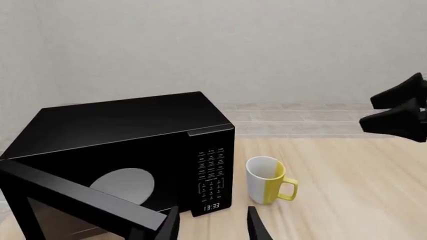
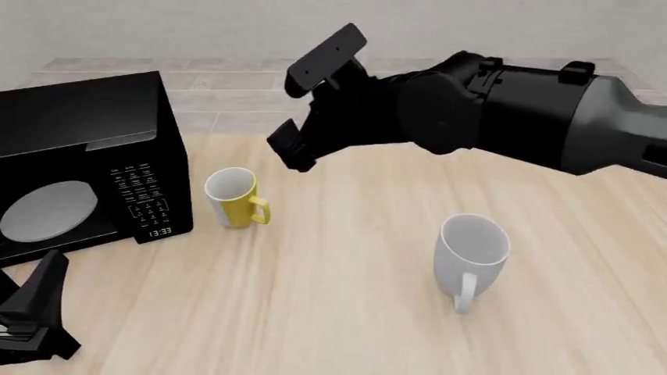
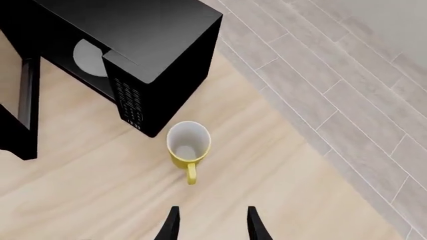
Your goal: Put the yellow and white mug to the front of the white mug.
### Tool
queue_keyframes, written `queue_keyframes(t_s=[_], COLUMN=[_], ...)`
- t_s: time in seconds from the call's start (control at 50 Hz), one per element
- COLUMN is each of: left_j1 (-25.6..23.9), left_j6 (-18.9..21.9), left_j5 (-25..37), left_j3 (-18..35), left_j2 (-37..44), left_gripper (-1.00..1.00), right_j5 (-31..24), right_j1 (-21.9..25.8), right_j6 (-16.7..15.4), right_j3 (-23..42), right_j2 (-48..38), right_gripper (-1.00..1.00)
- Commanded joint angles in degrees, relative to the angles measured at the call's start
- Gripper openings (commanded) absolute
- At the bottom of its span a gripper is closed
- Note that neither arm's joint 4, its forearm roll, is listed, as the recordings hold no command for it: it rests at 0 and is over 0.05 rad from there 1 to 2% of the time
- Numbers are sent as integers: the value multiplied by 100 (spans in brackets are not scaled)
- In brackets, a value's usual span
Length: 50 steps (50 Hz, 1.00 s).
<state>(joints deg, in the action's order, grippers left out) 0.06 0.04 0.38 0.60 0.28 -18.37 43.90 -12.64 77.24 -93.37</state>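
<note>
The yellow and white mug (image 2: 237,199) stands upright just right of the microwave, with its handle pointing toward the front right. It also shows in the left wrist view (image 1: 265,180) and from above in the right wrist view (image 3: 189,145). The white mug (image 2: 471,248) stands upright at the front right, well apart from it. My right gripper (image 2: 305,105) is open and empty, and hovers high above the table a little behind and to the right of the yellow and white mug; its fingertips (image 3: 171,224) stand wide apart. My left gripper (image 2: 44,283) is open and empty at the front left corner.
A black microwave (image 2: 83,133) with its door swung open stands at the left; a grey turntable plate (image 2: 47,209) lies inside. The door (image 1: 73,195) juts out close to the left gripper. The table's far edge (image 2: 417,134) meets a tiled floor.
</note>
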Motion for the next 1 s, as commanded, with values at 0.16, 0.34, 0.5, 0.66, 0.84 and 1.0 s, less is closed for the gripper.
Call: queue_keyframes(t_s=[0.16, 0.34, 0.5, 0.66, 0.84, 1.0], left_j1=[-2, -1, -2, -2, -2, -1], left_j6=[6, 7, 6, 7, 6, 6], left_j5=[12, 10, 10, 11, 10, 10], left_j3=[6, 8, 8, 8, 7, 8], left_j2=[-10, -6, -7, -6, -6, -6], left_gripper=[100, 100, 100, 100, 100, 100], right_j5=[94, 198, 294, 314, 412, 470], right_j1=[184, 148, 116, 146, 137, 125], right_j6=[169, 302, 380, 404, 470, 503], right_j3=[309, 365, 445, 527, 487, 425], right_j2=[-617, -762, -894, -1043, -1129, -1199], right_gripper=[100, 100, 100, 100, 100, 100])
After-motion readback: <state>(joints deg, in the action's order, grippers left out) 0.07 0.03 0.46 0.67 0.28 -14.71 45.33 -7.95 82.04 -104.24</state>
